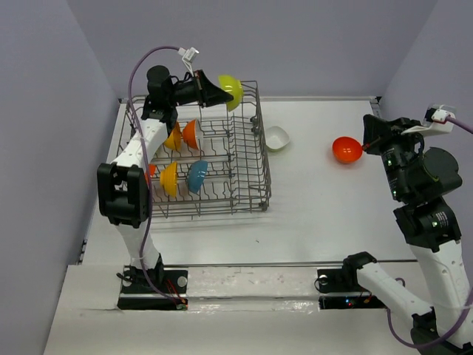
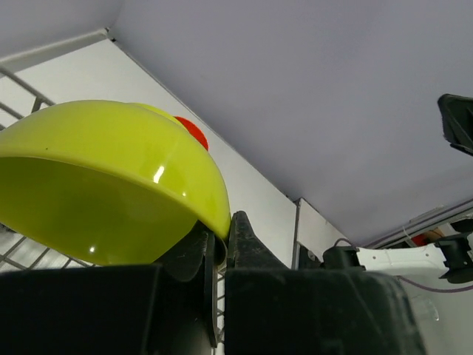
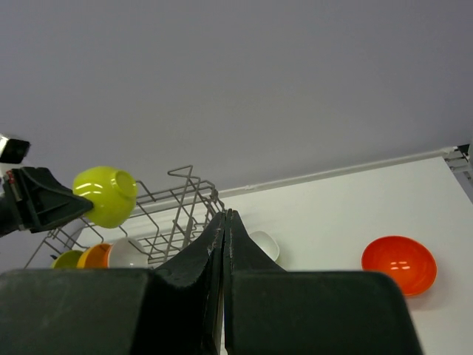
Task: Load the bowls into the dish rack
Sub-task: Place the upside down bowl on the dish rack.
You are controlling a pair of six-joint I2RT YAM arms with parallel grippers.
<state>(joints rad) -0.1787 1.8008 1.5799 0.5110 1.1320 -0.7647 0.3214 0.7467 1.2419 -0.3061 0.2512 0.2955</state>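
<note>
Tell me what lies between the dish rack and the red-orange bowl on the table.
One white bowl, beside the dish rack; beyond it, bare table up to the red-orange bowl. Top view.

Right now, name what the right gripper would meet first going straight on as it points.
Likely the grey wall, ahead of the right gripper's shut fingers; the red-orange bowl sits off its line. Depth unclear.

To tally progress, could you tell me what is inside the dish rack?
Standing in the rack: two orange-yellow bowls, a red-orange bowl and a teal bowl. The left arm covers the rack's left side, so more there may be hidden.
</note>
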